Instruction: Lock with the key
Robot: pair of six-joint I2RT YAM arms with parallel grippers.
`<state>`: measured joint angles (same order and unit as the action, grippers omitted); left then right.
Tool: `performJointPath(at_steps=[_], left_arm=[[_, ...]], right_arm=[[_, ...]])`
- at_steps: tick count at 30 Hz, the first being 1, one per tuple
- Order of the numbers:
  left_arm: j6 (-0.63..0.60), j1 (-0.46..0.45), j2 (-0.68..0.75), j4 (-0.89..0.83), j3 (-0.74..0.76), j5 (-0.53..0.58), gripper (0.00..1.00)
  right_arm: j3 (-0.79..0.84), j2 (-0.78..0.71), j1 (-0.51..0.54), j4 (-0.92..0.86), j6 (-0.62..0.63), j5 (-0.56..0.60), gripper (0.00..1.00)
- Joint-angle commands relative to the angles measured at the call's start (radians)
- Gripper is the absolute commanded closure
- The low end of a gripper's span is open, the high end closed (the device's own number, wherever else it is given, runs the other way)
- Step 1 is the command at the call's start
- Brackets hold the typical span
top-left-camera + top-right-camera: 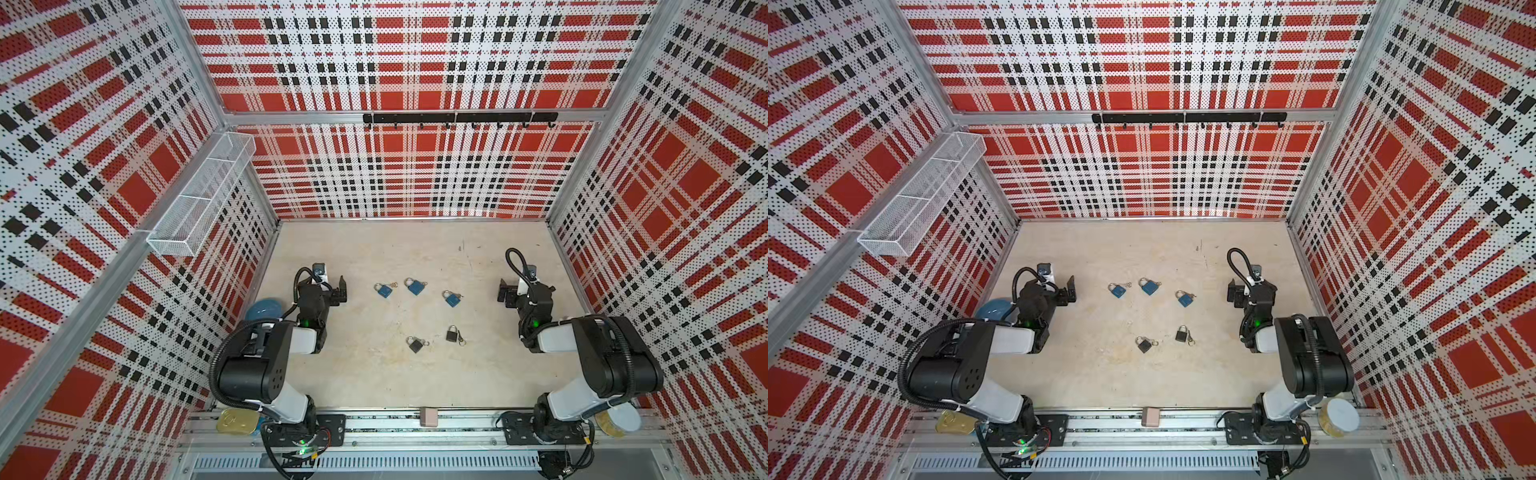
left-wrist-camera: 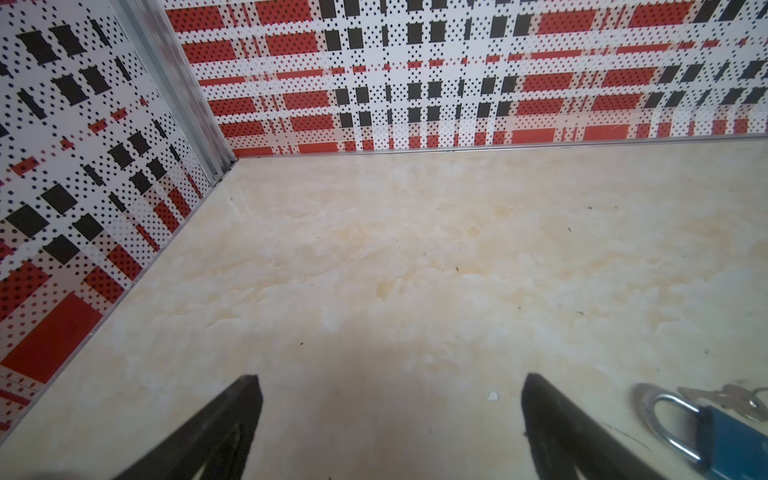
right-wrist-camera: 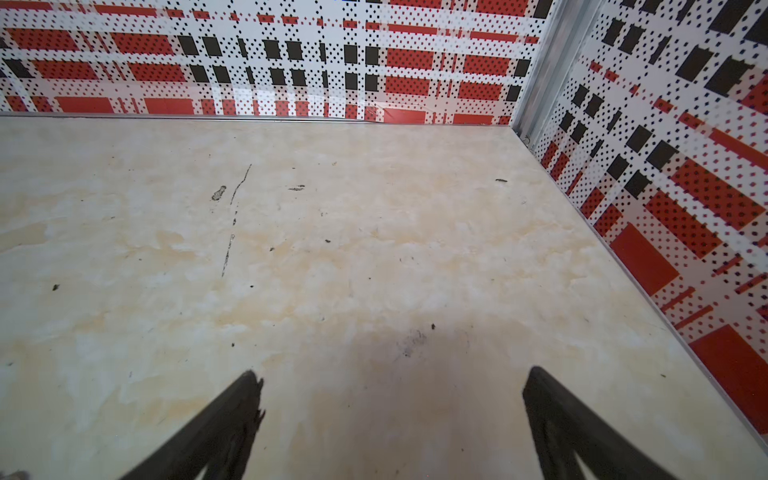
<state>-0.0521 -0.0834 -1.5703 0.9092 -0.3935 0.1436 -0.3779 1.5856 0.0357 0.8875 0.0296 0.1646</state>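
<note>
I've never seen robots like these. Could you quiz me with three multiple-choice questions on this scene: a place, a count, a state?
1. Compared with the blue padlocks, the two black padlocks lie:
A) nearer the arms' bases
B) nearer the back wall
C) in the wire basket

2. How many blue padlocks are on the table?
A) two
B) three
C) five

3. The left hand is:
A) open and empty
B) shut on a key
C) shut on a padlock

Answers:
1 A, in both top views the black pair sits on the bases' side of the blue ones.
2 B, three blue bodies lie in a loose row.
3 A, its fingers stand apart over bare table.
</note>
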Motion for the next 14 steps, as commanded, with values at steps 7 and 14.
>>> performJointPath(at_steps=[7, 14], left_arm=[[0.002, -0.008, -0.004, 0.034, -0.005, 0.044, 0.01], [0.000, -0.003, -0.004, 0.026, -0.010, 0.031, 0.01]], right_arm=[[-0.012, 0.004, -0.001, 0.058, 0.001, -0.008, 0.00], [-0.013, 0.004, -0.001, 0.057, 0.001, -0.008, 0.00]])
